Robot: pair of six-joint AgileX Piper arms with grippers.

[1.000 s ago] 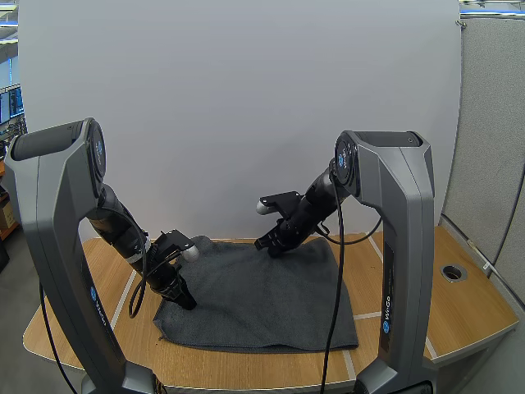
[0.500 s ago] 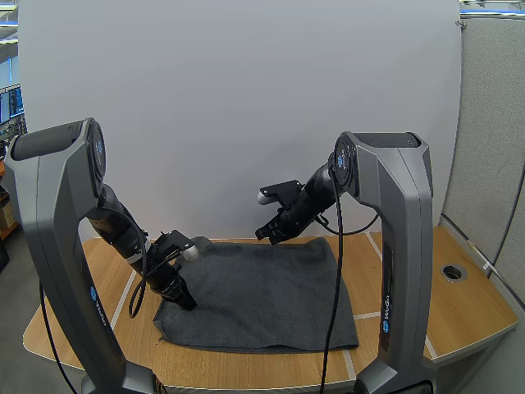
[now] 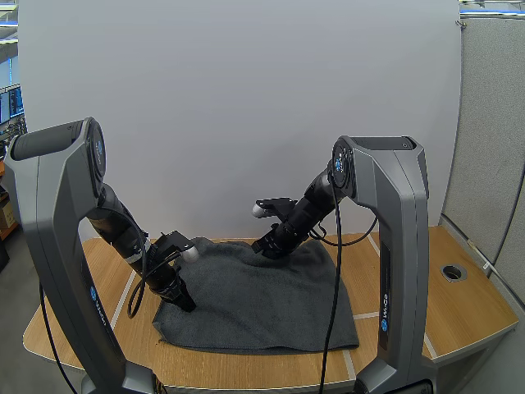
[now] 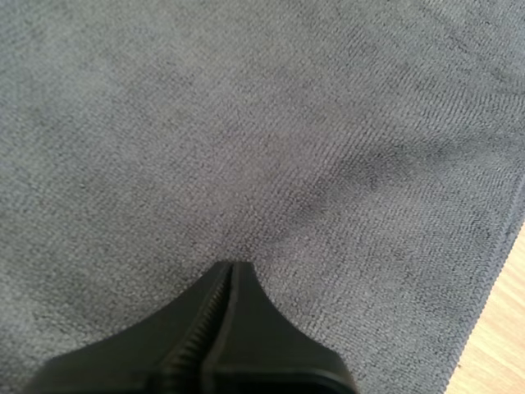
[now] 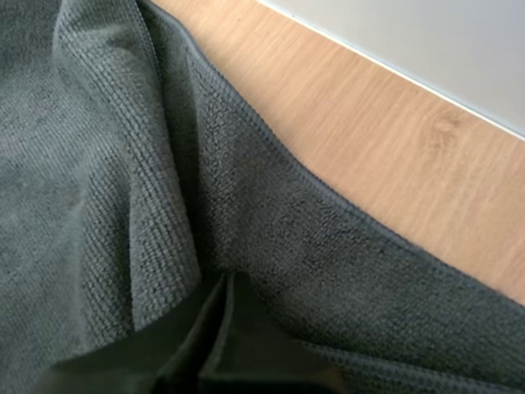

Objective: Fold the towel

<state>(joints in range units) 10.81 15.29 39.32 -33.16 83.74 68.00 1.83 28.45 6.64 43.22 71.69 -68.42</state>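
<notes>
A dark grey towel lies spread on the wooden table. My left gripper presses down near the towel's left edge. In the left wrist view its fingers lie together, with the towel puckered towards their tip. My right gripper is at the towel's far edge, which is bunched up there. In the right wrist view its gripper is shut, with folds of towel gathered round the tip.
Bare wood runs along the towel's far edge up to the white backdrop. A round cable hole sits in the table at the right. Wood shows just past the towel's hem by the left gripper.
My right gripper rose off the towel's far edge, then came back down onto it, and the edge is now bunched. The left gripper has stayed put.
</notes>
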